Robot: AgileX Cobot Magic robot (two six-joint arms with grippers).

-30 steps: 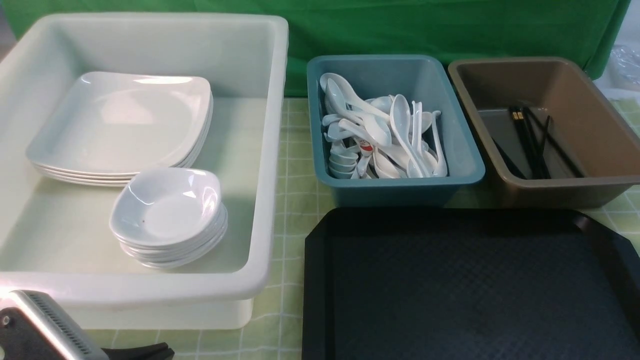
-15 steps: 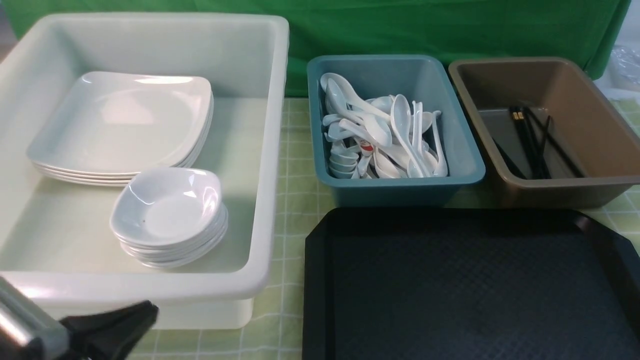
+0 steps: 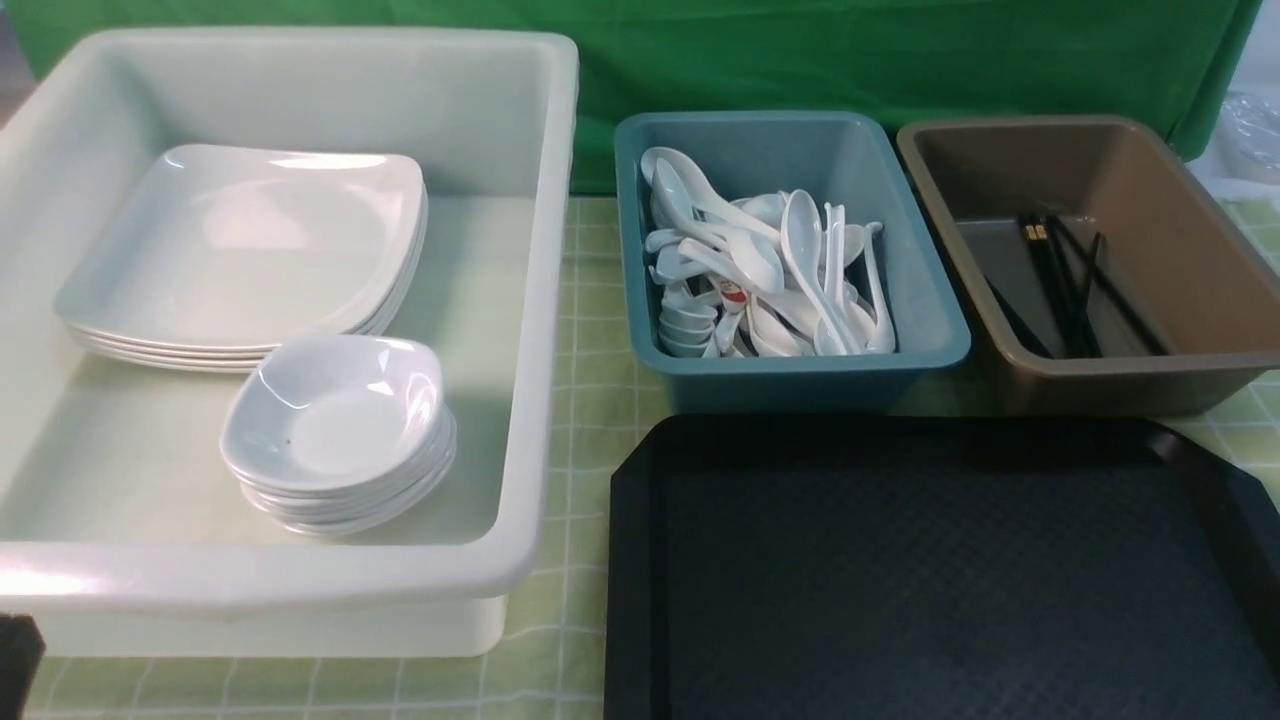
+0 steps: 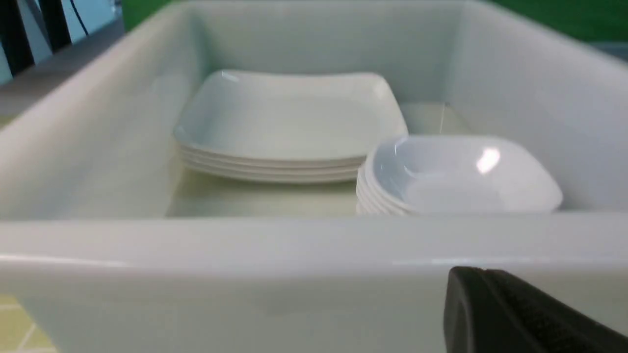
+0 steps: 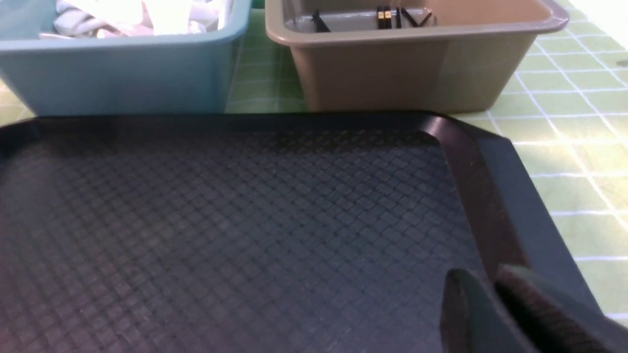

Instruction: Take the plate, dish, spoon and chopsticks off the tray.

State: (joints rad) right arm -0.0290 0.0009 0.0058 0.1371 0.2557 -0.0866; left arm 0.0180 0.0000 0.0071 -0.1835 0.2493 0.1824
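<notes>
Left gripper (image 4: 530, 314) hangs just outside the white tub (image 4: 314, 245), only one dark finger showing, so its opening can't be told. Right gripper (image 5: 510, 314) sits over the tray's (image 5: 245, 220) corner, fingers slightly open, holding nothing. Beyond it, chopsticks (image 3: 1065, 285) lie lengthwise in the brown tub (image 3: 1180, 370), pointing away. Four plates (image 4: 289, 117) stacked beyond the left gripper; spoons (image 3: 770, 270) heaped, uncountable.

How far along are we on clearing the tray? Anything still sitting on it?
Looks done. The tray shows bare in the front and right wrist views. Plates and dishes are stacked in the white tub, spoons fill the teal tub, and chopsticks lie in the brown tub. Nothing appears to be in hand; only one left gripper finger shows, outside the white tub. Nothing visible is left.
</notes>
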